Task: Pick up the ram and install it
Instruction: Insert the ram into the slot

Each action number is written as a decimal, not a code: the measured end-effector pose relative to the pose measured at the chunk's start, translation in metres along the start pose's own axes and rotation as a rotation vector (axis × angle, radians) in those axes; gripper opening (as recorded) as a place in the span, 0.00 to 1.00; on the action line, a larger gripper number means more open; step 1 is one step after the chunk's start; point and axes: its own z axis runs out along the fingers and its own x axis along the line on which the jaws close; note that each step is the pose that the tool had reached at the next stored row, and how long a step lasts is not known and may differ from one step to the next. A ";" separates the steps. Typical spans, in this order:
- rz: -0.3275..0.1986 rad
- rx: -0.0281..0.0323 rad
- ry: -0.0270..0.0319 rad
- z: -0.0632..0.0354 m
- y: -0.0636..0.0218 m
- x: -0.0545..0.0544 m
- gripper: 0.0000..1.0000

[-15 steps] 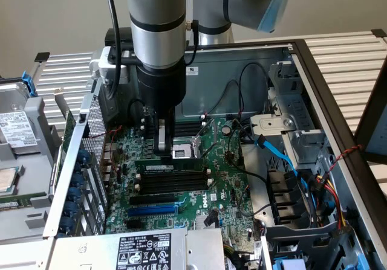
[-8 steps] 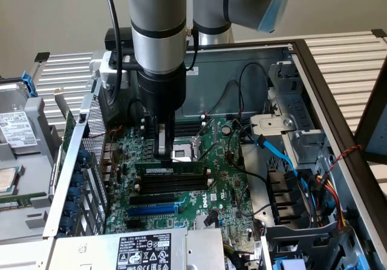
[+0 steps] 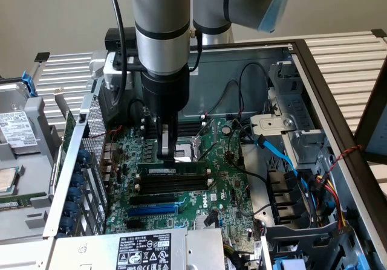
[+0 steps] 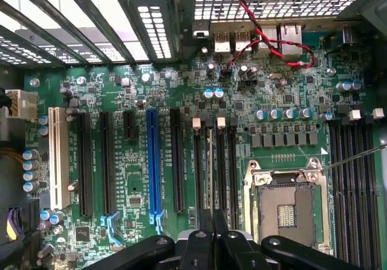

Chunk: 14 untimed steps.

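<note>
Currently in hand: seating, as I judge it. The pick-up looks done, and the ram (image 3: 172, 169) is already down at the board (image 3: 227, 161).
Gripper: the gripper (image 3: 167, 151) stands upright over the memory slots (image 3: 172, 186). Its fingers are pressed close on the ram's top edge, pinching it near mid-length.
Ram: it stands on its long edge, parallel to the slots, on the side of the row towards the blue slot. The black slots beside it are bare.
Seated or not: I cannot tell whether the ram is fully home or only resting in the slot mouth. I cannot make out how the white end latches (image 3: 208, 173) stand either.
Next move calls for: in my judgement, keeping the ram square to the slot with no tilt end to end, and an even push straight down until both latches catch. A skewed push would likely bind it.
Ram label: small and white, with print I cannot read.
Board marking: a white mark (image 3: 213, 196) near the blue slot (image 3: 154, 209) looks to me like a Dell logo.
Power supply label (image 3: 143, 253): black and white, with dense print and approval marks that I cannot read.
</note>
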 end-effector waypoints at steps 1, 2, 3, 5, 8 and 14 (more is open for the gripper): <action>0.000 -0.0001 0.0002 0.0000 0.0000 0.000 0.12; 0.000 -0.0005 0.0003 0.0000 -0.0002 0.001 0.12; 0.000 -0.0006 0.0003 0.0004 -0.0006 0.003 0.12; 0.000 -0.0009 0.0002 0.0013 -0.0009 0.004 0.12; 0.000 -0.0009 0.0002 0.0014 -0.0009 0.004 0.12; -0.003 -0.0011 0.0006 0.0020 -0.0010 0.004 0.12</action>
